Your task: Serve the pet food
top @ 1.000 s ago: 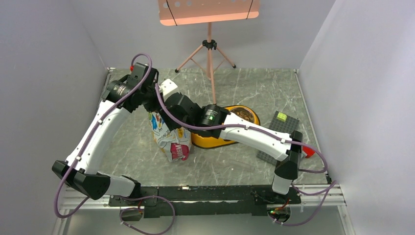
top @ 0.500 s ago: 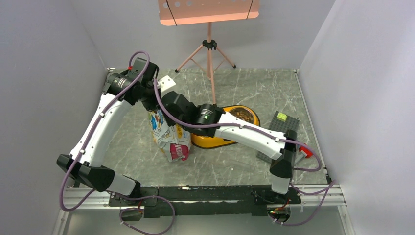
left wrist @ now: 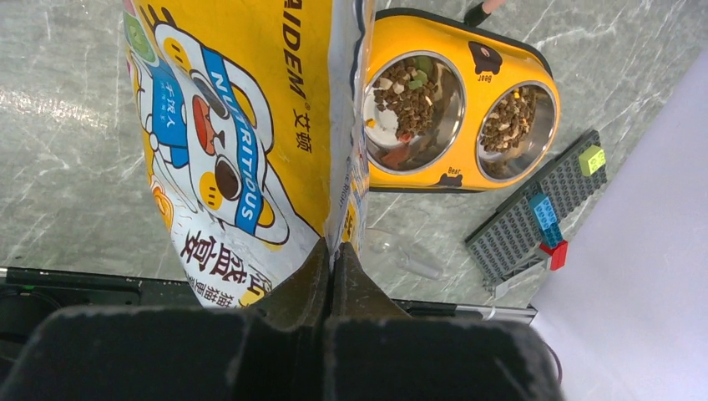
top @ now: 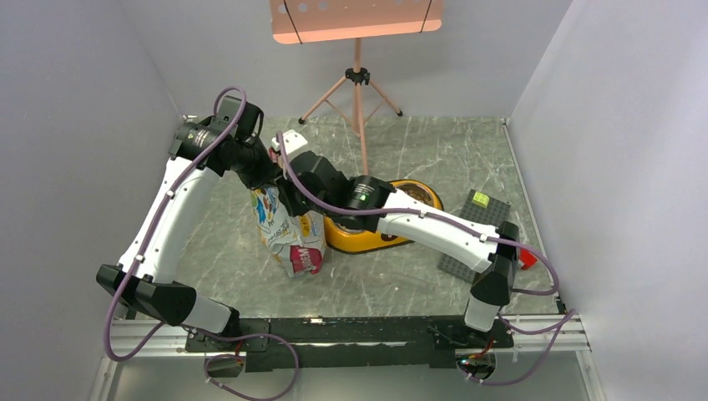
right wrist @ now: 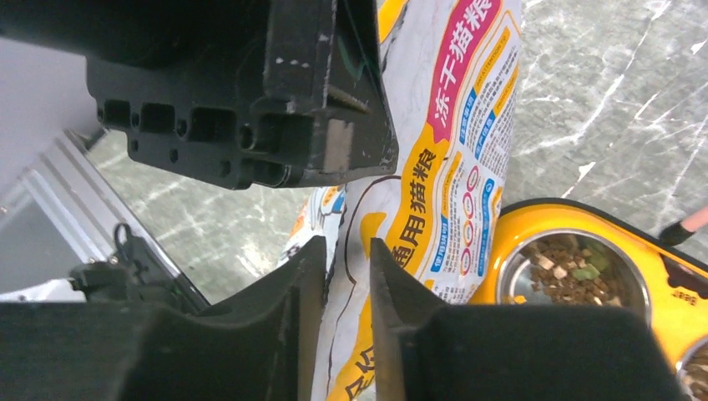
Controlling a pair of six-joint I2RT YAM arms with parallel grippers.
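Left gripper (left wrist: 332, 266) clamped on bag (left wrist: 250, 100) top edge. Right gripper (right wrist: 346, 280) jaws narrowly parted at bag; cannot tell if gripping. Kibble (left wrist: 405, 88) in feeder (left wrist: 467, 117).

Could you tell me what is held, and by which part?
Left gripper pinches the pet food bag by its top edge; right gripper straddles that edge, grip unclear.

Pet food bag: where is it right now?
In the top external view the pet food bag stands left of centre, just left of the yellow feeder, its top edge pinched by the left gripper.
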